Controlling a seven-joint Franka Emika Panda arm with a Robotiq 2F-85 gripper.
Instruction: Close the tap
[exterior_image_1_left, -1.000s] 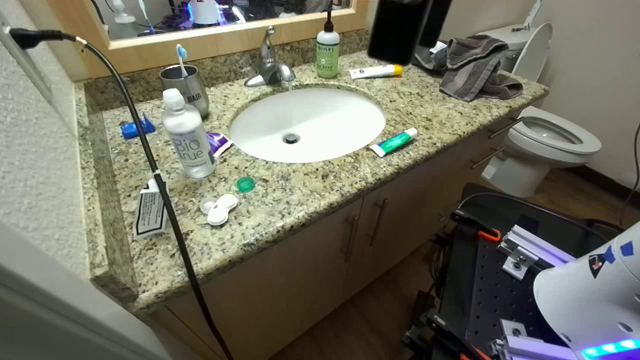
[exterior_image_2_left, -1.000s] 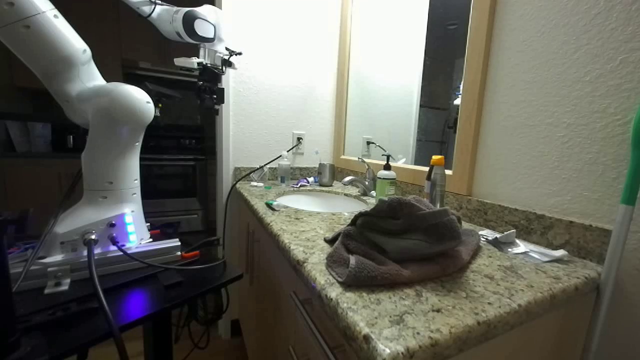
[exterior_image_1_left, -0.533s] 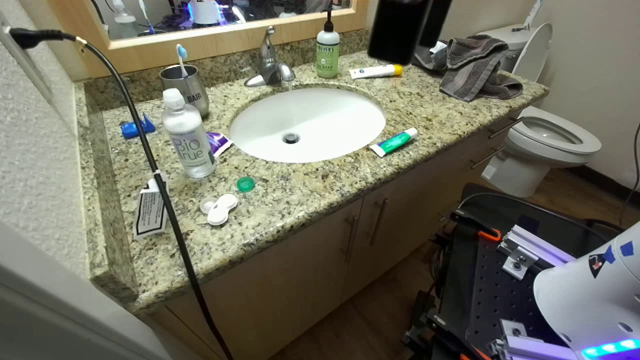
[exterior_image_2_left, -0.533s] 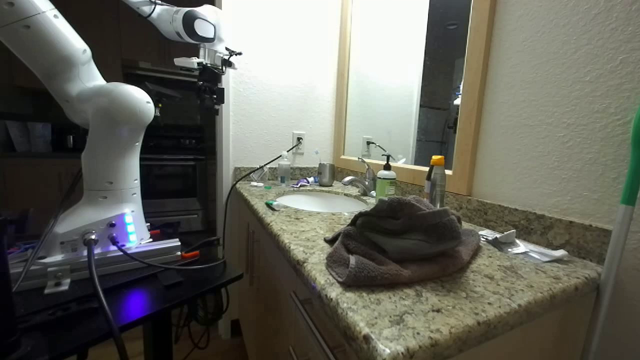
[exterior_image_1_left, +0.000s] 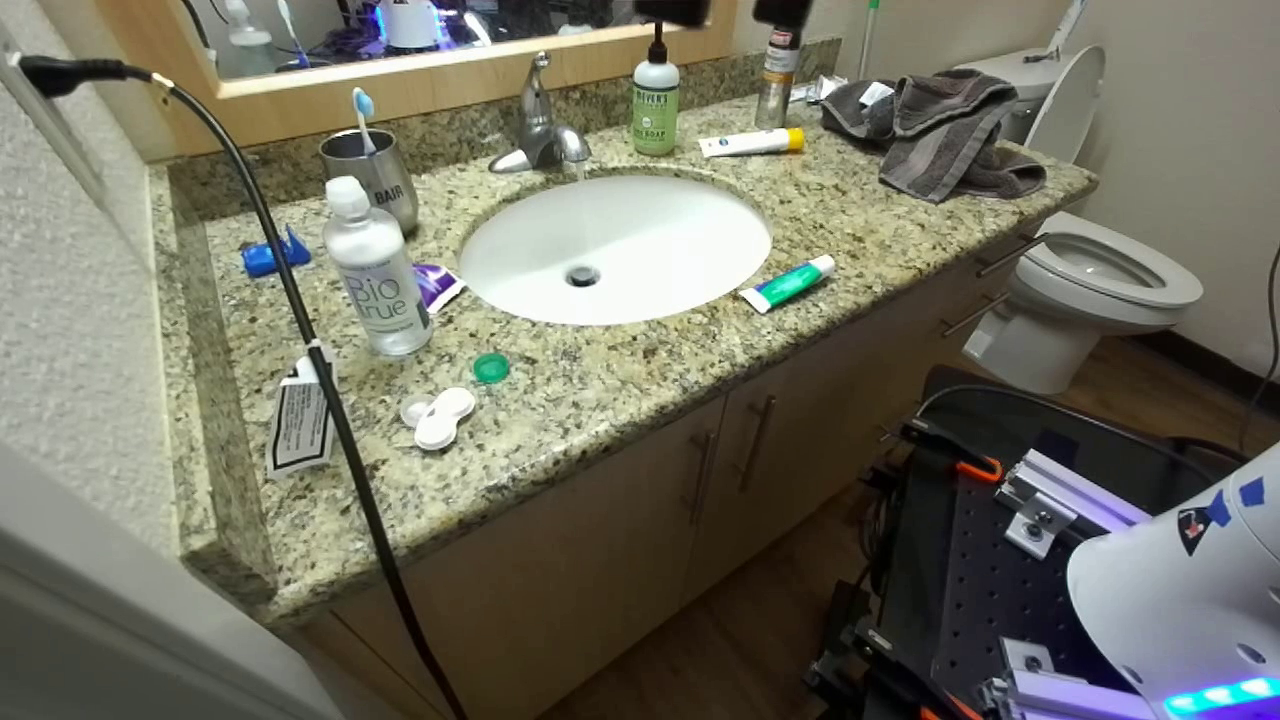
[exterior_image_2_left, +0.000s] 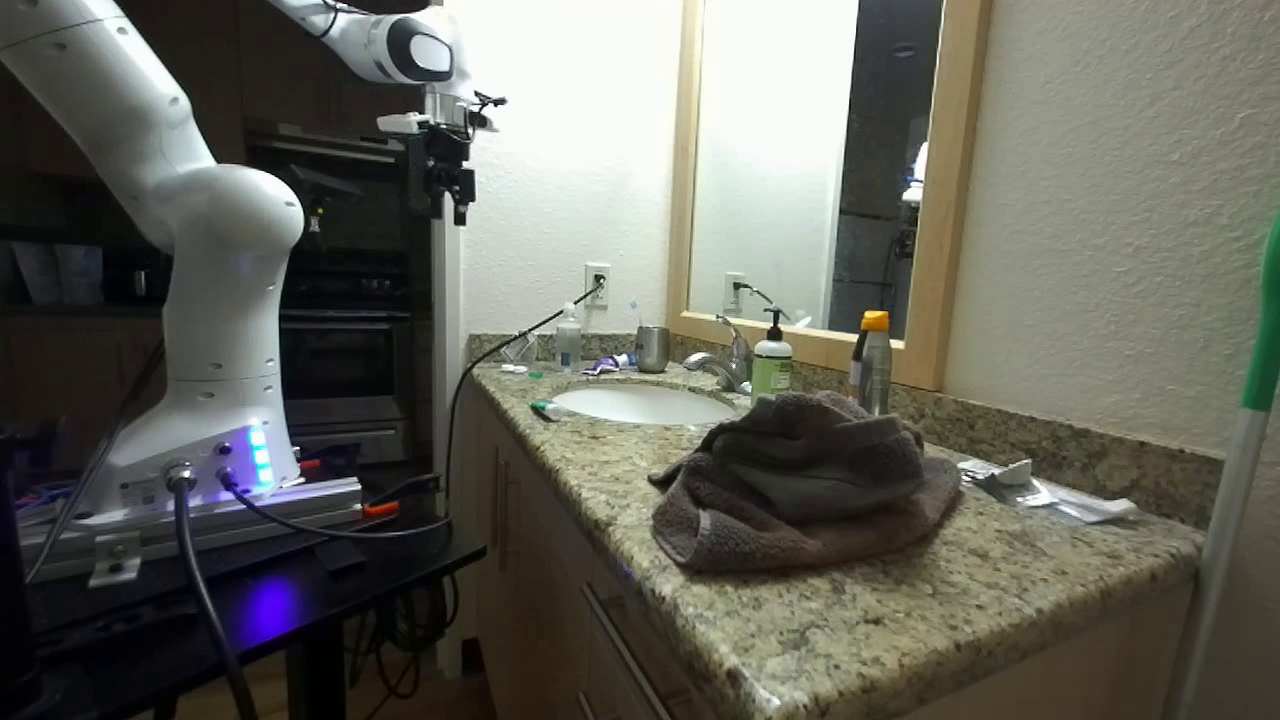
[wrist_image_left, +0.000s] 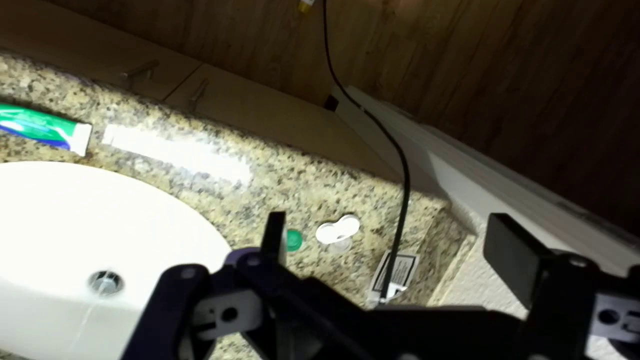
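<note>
Water runs thin from the tap, and the fingers are spread in the air

The tap is of silvery metal and stands at the back edge of the white oval basin, on the stone bench. Its lever points upward, and its short curved spout reaches over the rim. In the wrist view the water makes a fine line going down to the drain.

The fingers are well apart from the tap. The wrist view shows a wide gap between the two of them. In an exterior view their dark tips enter only at the top, rather blurred; in an exterior view the white arm carries them high.

Near the tap, a soap bottle with a black pump stands upright, and beside it lies a white tube with a yellow cap. On the opposite side there is a metal cup in which a toothbrush leans. Before the cup stands a clear bottle; a purple tube lies partly hidden behind it. A green tube lies near the front rim of the basin. Closer to the clear bottle are a green lid and a white lens case. Farther away, a grey towel lies crumpled on the bench.
</note>
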